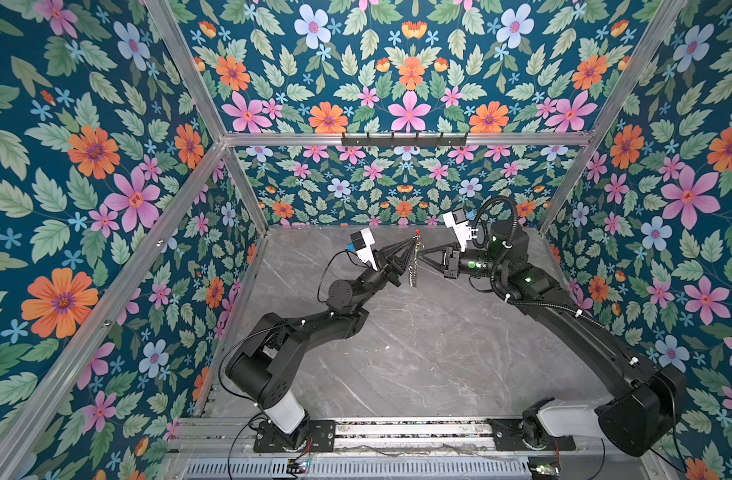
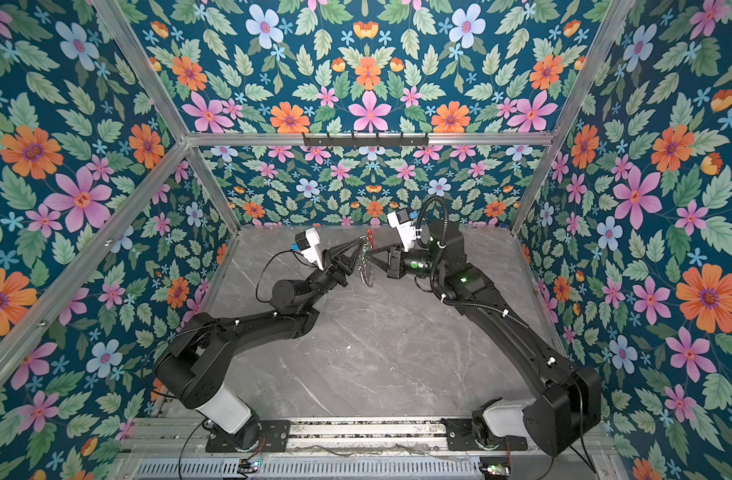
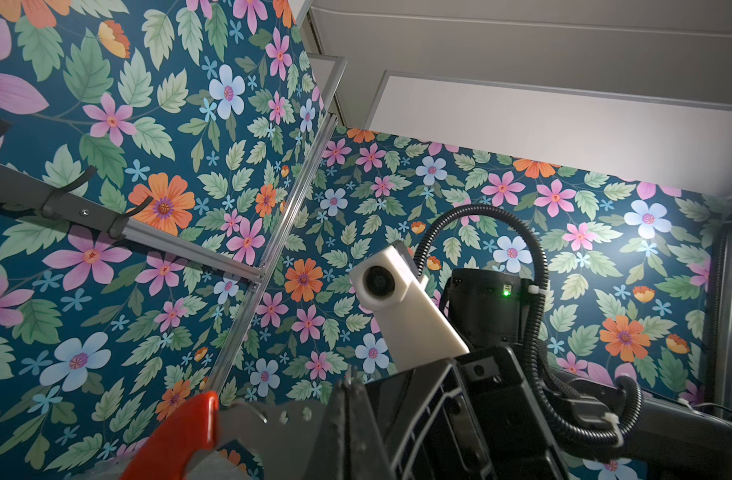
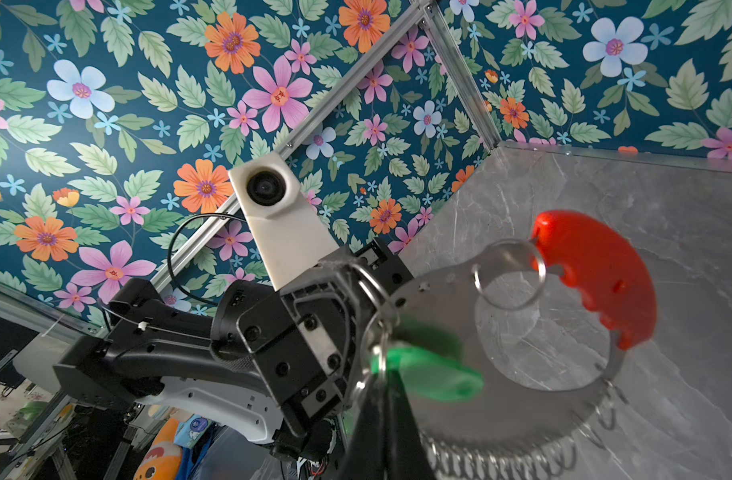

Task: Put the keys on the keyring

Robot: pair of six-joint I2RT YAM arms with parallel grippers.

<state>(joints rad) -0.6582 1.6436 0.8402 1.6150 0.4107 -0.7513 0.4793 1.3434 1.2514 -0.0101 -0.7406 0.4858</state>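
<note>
Keyring (image 4: 439, 299) found raised clear of the table (image 1: 397, 353), hanging edge-on between my two arms in both top views, red segment (image 4: 597, 274) at its upper end. My left claw (image 1: 414, 241) is clamped on its grey rim near that segment. My right claw (image 1: 422, 252) is closed on the green-headed key (image 4: 435, 374), which sits against the ring's flat face, just beside the left claw's hold. The key shows blurred at close range.

A grey marbled tabletop (image 1: 397, 353) is enclosed by walls (image 1: 86, 166) papered in a floral print and framed by aluminium bars (image 1: 181, 54). A black rail of hooks (image 1: 404, 140) is mounted on the back crossbar (image 1: 273, 139).
</note>
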